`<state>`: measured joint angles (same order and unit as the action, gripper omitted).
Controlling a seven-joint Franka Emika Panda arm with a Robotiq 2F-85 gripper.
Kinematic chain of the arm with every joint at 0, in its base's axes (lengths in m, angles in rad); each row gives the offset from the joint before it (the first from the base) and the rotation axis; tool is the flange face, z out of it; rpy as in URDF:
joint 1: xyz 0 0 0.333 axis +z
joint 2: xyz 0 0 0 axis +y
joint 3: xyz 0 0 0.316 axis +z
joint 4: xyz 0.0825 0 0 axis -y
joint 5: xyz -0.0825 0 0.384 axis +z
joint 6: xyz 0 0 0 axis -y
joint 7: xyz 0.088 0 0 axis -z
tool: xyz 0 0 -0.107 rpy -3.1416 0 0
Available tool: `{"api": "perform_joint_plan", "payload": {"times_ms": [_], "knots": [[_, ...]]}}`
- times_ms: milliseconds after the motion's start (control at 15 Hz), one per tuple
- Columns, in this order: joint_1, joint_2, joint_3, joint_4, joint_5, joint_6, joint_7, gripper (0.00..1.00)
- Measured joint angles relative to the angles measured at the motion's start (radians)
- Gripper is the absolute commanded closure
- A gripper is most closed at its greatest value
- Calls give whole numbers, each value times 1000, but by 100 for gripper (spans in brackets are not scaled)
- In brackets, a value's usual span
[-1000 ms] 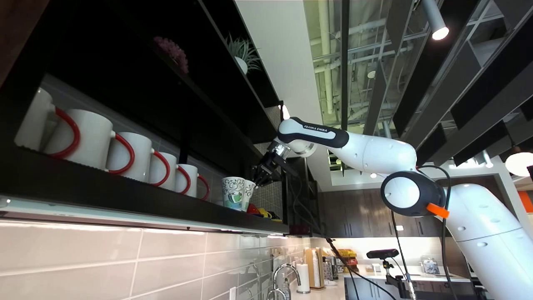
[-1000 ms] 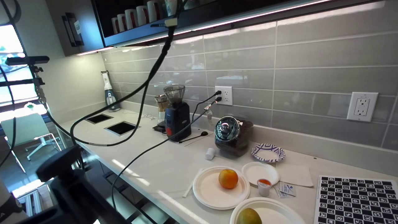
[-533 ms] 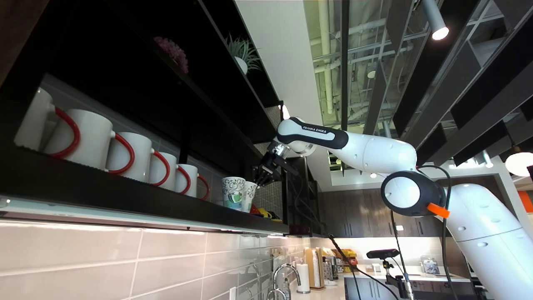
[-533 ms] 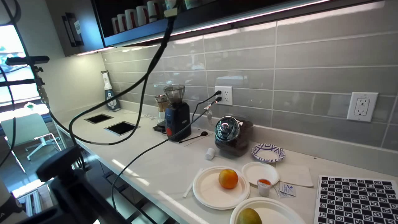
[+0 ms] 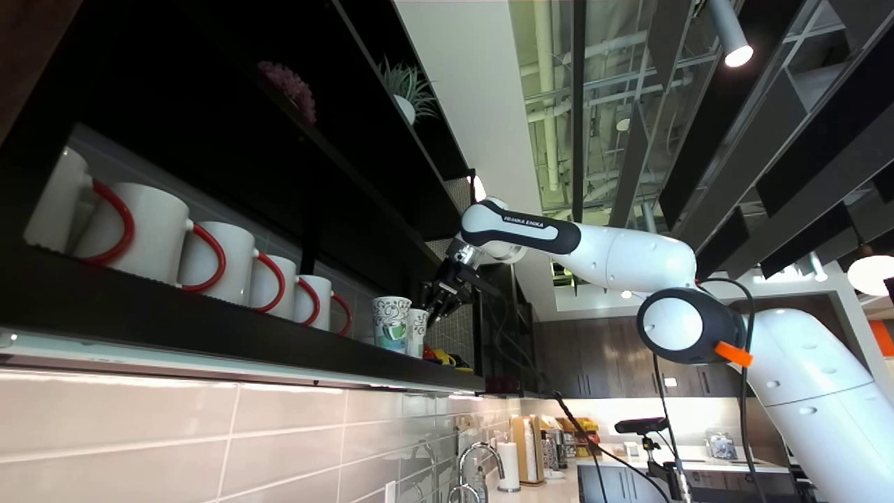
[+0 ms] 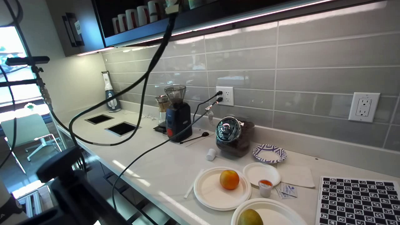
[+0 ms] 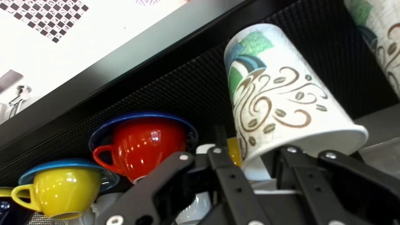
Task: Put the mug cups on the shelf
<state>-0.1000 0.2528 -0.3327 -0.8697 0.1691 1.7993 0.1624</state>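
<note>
1. Hovers at dark shelf (image 5: 300,346) with unclenched gripper (image 7: 254,143), fingers parted.
2. Just ahead of fingers, upright on shelf: patterned paper cup (image 7: 278,100); contact unclear.
3. Past it from gripper: second paper cup (image 5: 391,323).
4. Beside gripper: red teacup (image 7: 147,143); farther off, yellow teacup (image 7: 67,190).

Close above shelf (image 7: 150,67) (wrist view)
</note>
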Motion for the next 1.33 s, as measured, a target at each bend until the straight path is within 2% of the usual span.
{"api": "perform_joint_plan", "payload": {"times_ms": [333,400,933,1333], "knots": [[1,3,0,10,-4,27,-3,3],[2,1,0,14,-5,42,-6,0],[22,-56,6,14,-15,72,-72,0],[40,-178,26,-62,-13,-7,-187,0]]}}
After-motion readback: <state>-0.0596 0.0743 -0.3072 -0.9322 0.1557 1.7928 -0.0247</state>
